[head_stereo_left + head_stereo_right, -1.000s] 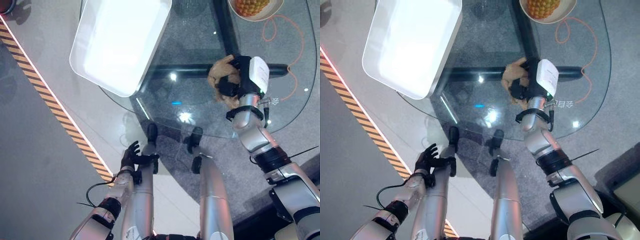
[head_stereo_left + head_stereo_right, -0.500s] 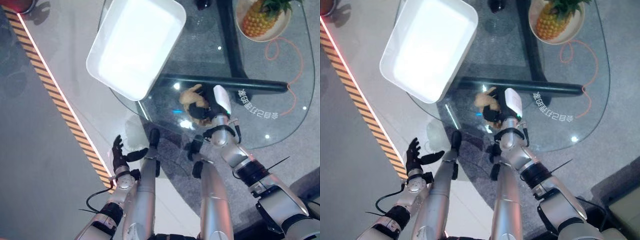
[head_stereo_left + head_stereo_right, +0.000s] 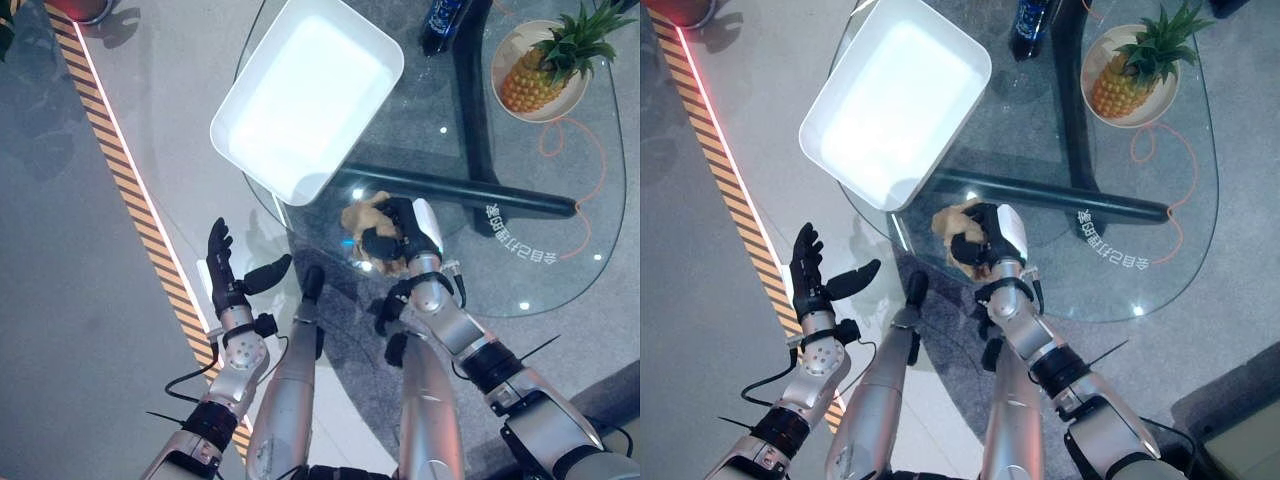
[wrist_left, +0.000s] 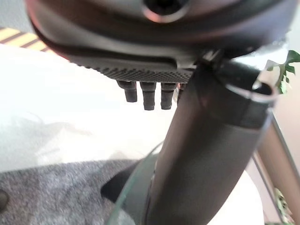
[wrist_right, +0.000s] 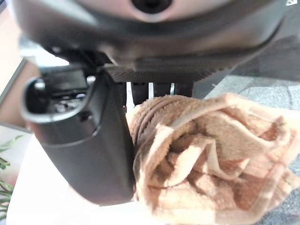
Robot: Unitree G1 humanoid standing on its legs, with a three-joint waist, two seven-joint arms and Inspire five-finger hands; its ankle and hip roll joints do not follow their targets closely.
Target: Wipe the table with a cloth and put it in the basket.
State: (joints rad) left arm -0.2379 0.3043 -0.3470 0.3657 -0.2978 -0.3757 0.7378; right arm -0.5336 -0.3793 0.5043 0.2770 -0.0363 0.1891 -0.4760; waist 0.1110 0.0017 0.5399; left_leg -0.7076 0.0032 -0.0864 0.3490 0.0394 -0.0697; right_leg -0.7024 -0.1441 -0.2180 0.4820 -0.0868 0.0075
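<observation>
Clamped in my right hand [image 3: 398, 232] is the tan cloth [image 3: 360, 217], bunched into a wad with my fingers [image 5: 140, 92] and thumb curled round it. In my right wrist view the cloth [image 5: 206, 173] bulges out in thick folds right against the thumb. I hold it over the near edge of the round glass table [image 3: 560, 270], close to the rim on my side.

Just beyond the cloth, further along the table's left part, sits the white basket [image 3: 306, 96], a shallow rectangular tub that overhangs the glass edge; the cloth is near its closest corner but apart from it. Past the basket stands a dark bottle [image 3: 441, 25], and at the far right of the table a pineapple [image 3: 545, 72] lies in a pale bowl [image 3: 511, 45].

My left hand [image 3: 228, 275] hovers off the table, over the floor beside a yellow-and-black striped line [image 3: 130, 190], fingers straight and thumb spread, holding nothing.
</observation>
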